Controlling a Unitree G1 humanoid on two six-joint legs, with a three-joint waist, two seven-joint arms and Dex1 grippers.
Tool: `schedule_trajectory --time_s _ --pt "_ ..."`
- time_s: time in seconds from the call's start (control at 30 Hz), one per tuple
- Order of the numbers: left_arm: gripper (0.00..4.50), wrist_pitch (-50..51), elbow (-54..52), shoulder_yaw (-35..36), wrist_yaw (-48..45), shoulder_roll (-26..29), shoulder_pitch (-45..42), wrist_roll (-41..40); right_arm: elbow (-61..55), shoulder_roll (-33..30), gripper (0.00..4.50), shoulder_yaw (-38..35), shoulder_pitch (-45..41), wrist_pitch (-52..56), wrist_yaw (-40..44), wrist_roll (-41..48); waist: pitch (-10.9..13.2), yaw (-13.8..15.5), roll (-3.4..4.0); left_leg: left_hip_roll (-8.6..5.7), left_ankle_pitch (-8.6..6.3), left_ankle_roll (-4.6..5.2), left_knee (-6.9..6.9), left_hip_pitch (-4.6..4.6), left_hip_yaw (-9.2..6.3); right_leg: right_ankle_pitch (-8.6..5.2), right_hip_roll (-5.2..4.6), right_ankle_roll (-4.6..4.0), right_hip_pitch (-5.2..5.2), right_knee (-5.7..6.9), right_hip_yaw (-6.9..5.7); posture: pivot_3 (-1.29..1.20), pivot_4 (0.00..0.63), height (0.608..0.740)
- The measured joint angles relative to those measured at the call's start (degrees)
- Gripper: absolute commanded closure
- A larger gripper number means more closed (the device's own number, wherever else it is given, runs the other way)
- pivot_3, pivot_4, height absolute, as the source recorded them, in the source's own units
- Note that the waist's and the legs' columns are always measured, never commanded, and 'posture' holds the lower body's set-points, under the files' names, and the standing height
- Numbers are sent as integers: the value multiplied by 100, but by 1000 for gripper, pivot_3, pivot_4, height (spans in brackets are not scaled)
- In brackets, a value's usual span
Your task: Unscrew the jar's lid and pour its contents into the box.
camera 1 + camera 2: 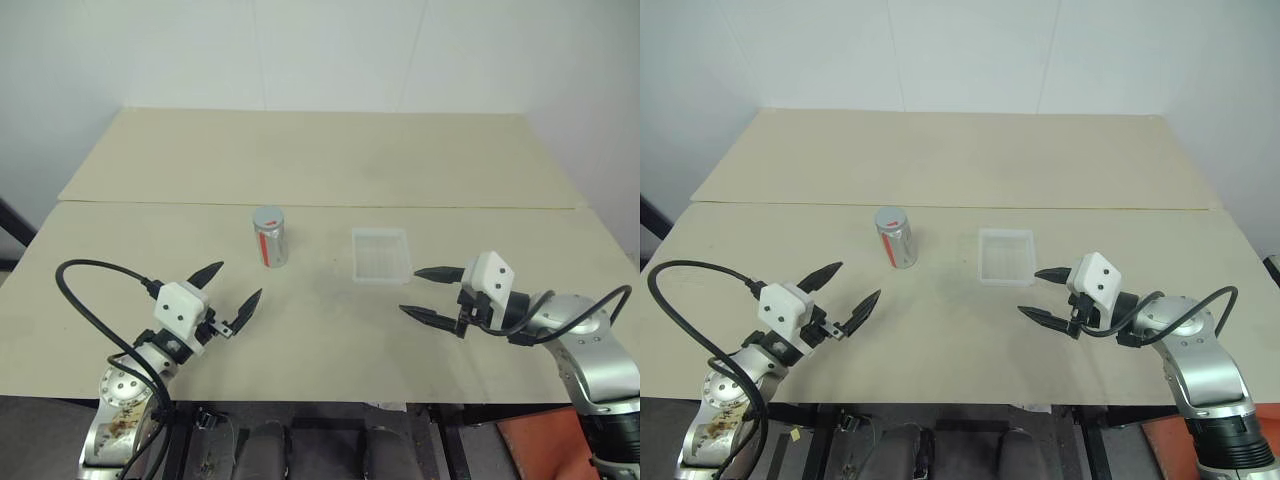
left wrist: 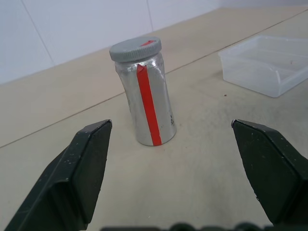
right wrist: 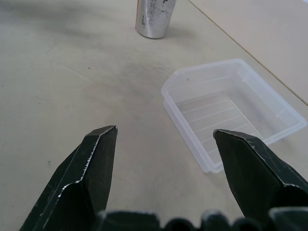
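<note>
- The jar (image 1: 270,237) stands upright on the desk (image 1: 320,170), near its middle, with the lid (image 2: 135,48) screwed on top; a red stripe runs down its silvery side.
- In the right wrist view the jar's upper part is cut off by the frame edge, so just its base shows there.
- The contents cannot be seen: the jar's wall is opaque and the lid covers its mouth.
- The box (image 1: 381,254) lies flat on the desk beside the jar, on the robot's right, a clear gap between them. Its clear walls blend into the desk, so its far rim is hard to trace; it looks empty, though a tiny speck inside may be a mark.
- The left gripper (image 1: 231,293) hovers near the desk's front edge, apart from the jar, its two black fingers spread wide and holding nothing; the jar sits framed between them in the left wrist view.
- The right gripper (image 1: 428,293) hangs just in front of the box, fingers parted and empty, touching nothing.
</note>
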Motion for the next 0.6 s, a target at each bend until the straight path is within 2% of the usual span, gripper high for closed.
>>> schedule_trajectory --time_s 0.47,0.6 --pt "186 10 0 -73 69 -34 -104 15 20 0 738 0 -126 0 59 1 0 0 0 0 0 0 0 0 1 0 0 0 0 0 0 0 150 740" --pt "186 133 7 -106 264 -206 -187 32 18 1 738 1 -124 0 41 -4 0 7 0 -1 0 0 1 0 1 1 0 1 1 0 1 0 150 740"
